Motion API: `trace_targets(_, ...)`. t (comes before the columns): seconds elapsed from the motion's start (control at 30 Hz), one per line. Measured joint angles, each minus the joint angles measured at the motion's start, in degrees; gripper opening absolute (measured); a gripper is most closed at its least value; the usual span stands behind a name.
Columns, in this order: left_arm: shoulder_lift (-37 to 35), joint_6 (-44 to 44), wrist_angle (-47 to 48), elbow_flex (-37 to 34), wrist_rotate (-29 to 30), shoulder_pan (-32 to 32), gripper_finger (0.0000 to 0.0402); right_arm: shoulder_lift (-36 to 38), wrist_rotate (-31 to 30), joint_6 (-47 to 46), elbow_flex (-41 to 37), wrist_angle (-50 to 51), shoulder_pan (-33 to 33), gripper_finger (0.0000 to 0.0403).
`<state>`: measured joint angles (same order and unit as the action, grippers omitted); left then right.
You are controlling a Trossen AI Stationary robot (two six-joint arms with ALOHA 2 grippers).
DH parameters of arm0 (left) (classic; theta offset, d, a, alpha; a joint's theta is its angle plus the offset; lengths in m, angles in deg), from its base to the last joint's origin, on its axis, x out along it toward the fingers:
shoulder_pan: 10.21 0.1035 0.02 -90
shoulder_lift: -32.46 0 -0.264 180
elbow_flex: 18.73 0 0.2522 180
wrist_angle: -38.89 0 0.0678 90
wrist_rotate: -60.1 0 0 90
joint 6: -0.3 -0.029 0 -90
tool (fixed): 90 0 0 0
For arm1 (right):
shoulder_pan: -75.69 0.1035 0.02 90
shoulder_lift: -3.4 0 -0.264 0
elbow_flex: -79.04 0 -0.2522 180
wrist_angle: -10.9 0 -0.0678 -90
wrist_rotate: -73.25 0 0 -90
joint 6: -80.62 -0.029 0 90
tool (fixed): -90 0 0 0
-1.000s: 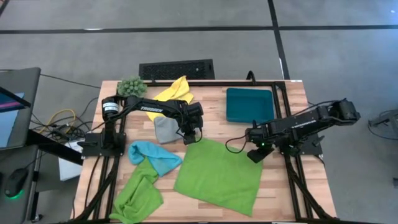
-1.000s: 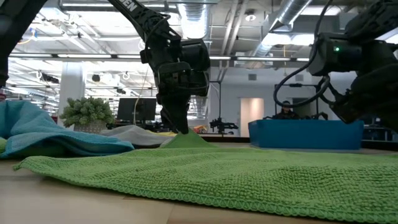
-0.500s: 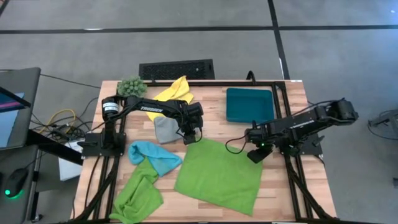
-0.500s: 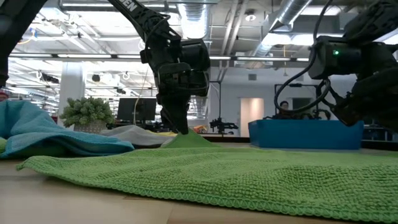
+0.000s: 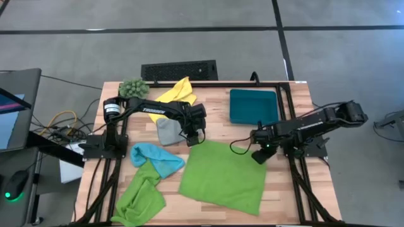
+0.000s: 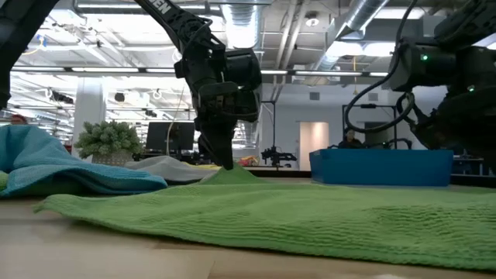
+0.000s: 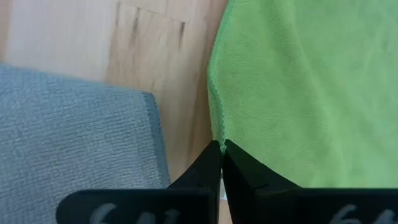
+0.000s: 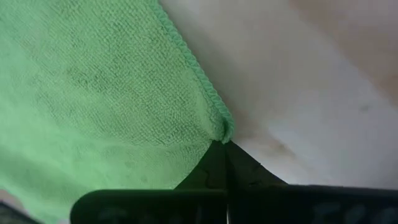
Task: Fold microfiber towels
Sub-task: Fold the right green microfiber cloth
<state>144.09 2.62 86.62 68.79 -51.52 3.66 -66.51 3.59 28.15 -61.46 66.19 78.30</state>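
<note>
A lime green microfiber towel point(image 5: 222, 178) lies spread on the wooden table point(image 5: 297, 189). My left gripper point(image 5: 194, 141) is shut at its far left corner, and my right gripper point(image 5: 258, 157) is shut at its right corner. Around them lie a grey towel point(image 5: 166, 131), a light blue towel point(image 5: 158, 157), a second lime green towel, crumpled point(image 5: 139, 198), a yellow towel point(image 5: 177, 91) and a dark teal bin point(image 5: 254, 105). My left gripper pinches the green towel's edge point(image 7: 213, 132) at its far left corner between its two fingers, slanting down from above. The cloth rises in a small peak point(image 6: 232, 173) at the fingertips; the rest lies on the table. My right gripper pinches the towel's right corner point(image 8: 222, 129) between its two fingertips, slanting down from above. Only the hemmed corner tip is between them, and the towel spreads away from it over the table.
A fuzzy green plant ball point(image 5: 133, 87) stands at the far left corner and a black keyboard point(image 5: 179, 70) lies beyond the far edge. Black frame rails point(image 5: 297, 183) run along the table's sides. Bare wood shows at the right of the green towel.
The spread green towel's near left part has slid a little toward the table's right, so its edge has drawn back from the light blue towel. My right hand has tipped slightly over the right corner. My left gripper has stayed at its corner.
</note>
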Motion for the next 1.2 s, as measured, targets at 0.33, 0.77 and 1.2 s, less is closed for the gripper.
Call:
trace_targets(0.33, -2.1, 0.0, 2.7, 2.8, 4.3, 0.2, 0.0000, 5.6, -6.4, 0.1, 3.6, 7.9, -2.9, 0.0003)
trace_targets(0.77, -2.2, -2.1, 9.4, 8.3, 10.4, -3.2, 0.0000, 7.3, -13.6, 0.5, 9.9, 14.1, 0.8, 0.0004)
trace_targets(1.2, -3.4, -3.1, 12.4, 8.4, 17.6, -8.8, 0.0000, 7.3, -17.9, 0.4, 12.9, 18.1, 8.7, 0.0004)
